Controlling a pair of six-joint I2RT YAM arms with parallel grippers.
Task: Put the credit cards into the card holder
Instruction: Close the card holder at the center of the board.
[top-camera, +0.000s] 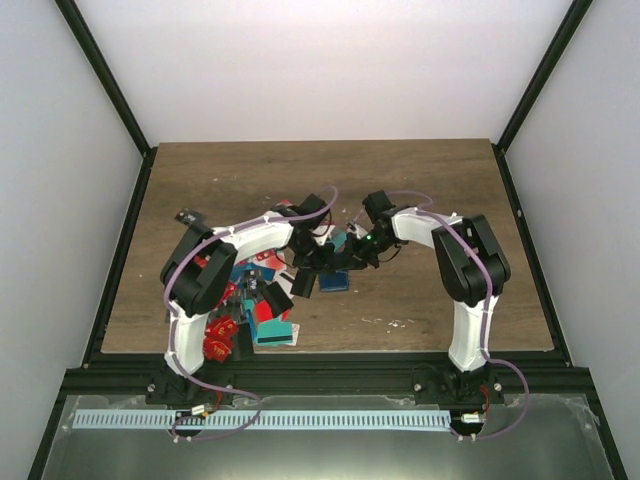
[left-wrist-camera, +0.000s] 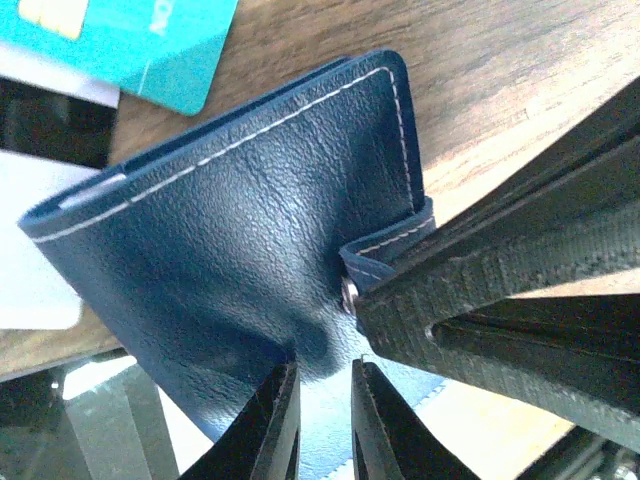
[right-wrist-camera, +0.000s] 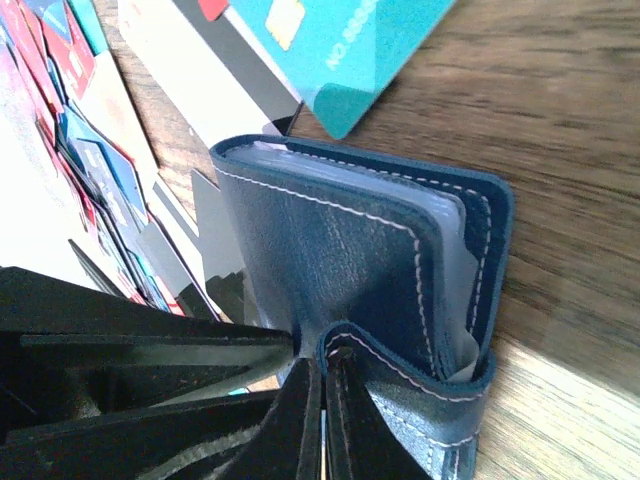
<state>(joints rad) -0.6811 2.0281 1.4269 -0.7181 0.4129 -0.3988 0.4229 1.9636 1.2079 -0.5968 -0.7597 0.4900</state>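
The dark blue card holder lies closed on the wooden table between both grippers. In the left wrist view the holder fills the frame, and my left gripper is nearly closed, pressing on its dented cover. My right gripper is shut on the holder's clasp tab, and its fingers come in from the right. The holder shows clear sleeves inside. A teal card lies just beyond it. The pile of red, teal and black credit cards lies to the left.
More cards fan out along the left of the right wrist view. A white card lies beside the holder. A small black object sits at the table's left edge. Black frame posts flank the table.
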